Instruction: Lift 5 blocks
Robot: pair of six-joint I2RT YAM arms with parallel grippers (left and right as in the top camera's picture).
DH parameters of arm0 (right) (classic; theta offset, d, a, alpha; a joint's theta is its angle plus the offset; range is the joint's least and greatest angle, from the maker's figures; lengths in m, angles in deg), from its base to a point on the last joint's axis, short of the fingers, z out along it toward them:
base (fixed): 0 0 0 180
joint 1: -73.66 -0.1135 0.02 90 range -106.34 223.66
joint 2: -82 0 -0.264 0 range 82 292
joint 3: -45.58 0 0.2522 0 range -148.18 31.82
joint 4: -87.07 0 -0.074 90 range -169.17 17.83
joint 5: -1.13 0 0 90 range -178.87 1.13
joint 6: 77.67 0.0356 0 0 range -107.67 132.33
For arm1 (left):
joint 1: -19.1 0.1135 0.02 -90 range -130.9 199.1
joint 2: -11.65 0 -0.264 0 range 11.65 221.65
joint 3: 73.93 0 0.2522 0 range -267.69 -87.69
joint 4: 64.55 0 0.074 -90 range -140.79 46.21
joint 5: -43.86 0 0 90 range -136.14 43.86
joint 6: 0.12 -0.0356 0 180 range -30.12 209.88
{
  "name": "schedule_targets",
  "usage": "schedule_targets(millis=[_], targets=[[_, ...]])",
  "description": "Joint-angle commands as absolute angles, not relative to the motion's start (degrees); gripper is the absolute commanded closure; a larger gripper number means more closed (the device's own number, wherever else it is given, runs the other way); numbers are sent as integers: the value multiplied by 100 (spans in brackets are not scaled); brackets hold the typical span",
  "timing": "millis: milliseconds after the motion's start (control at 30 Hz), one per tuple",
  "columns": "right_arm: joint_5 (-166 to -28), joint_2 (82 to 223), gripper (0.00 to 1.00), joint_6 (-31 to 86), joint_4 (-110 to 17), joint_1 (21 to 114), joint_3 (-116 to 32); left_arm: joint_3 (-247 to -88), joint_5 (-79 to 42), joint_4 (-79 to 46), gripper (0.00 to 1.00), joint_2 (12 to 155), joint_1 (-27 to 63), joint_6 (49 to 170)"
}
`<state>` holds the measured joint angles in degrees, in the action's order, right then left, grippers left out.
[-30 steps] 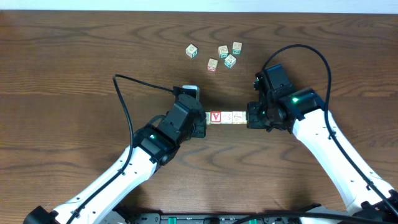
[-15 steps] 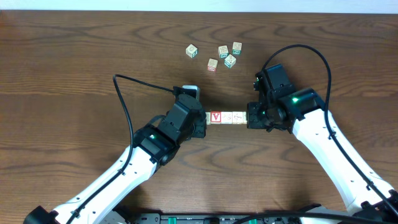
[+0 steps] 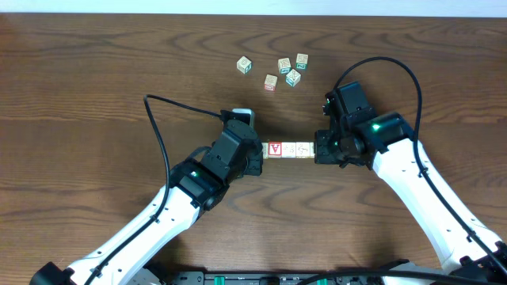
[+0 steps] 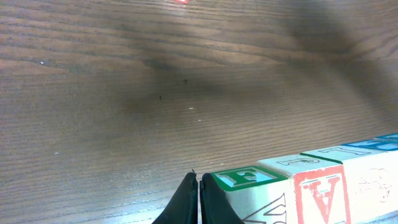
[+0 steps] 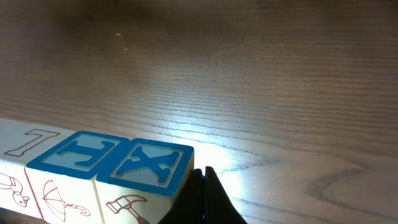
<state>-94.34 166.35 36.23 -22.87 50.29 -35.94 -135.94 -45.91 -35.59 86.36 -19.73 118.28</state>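
Inspecting the row of small pale wooden alphabet cubes (image 3: 289,149), mid-table: pinned endwise between left gripper (image 3: 258,152) and right gripper (image 3: 319,150), each with fingers closed tight on nothing, tips butting the end cubes. Judged light, rigid, smooth; the row may buckle unless squeezed squarely at its ends. The dark wooden table (image 3: 95,79) is flat and roomy; loose cubes (image 3: 282,70) lie well apart on the far side.

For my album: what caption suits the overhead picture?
A row of blocks squeezed end to end between the shut left claw and right claw, five loose cubes lying beyond.

One block (image 4: 320,199) bears a red A, and the end block (image 5: 149,165) a blue X.
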Motion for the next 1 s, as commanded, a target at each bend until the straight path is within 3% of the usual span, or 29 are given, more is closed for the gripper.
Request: schedule_targets(millis=[0, 967], targets=[[-11729, 16533, 99, 3562, -2554, 4655, -3938, -14011, -2753, -3937, 93, 8562, -2439, 11795], [-11286, 16535, 99, 3547, -2412, 4655, -3938, -13961, -2753, -3812, 93, 8575, -2439, 11798]])
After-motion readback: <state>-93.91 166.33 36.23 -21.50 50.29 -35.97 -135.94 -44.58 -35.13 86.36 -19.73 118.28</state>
